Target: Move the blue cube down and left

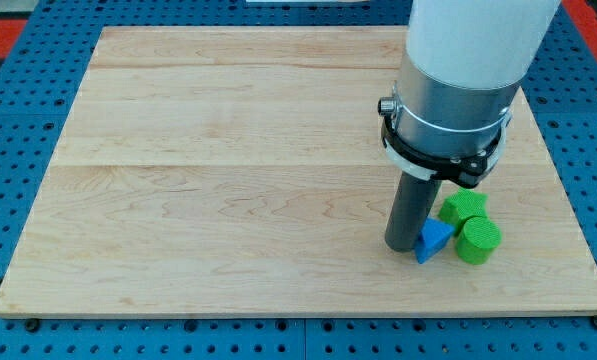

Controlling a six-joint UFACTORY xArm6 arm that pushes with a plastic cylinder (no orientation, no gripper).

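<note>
My tip sat on the desk, touching the blue block at its nine o'clock side. That looked like the wrong side for a push down and left. The blue block lay low on the right, against two green blocks at its three o'clock. There were no jaws, just a rod holding nothing. No boxes or bowls were there.
</note>
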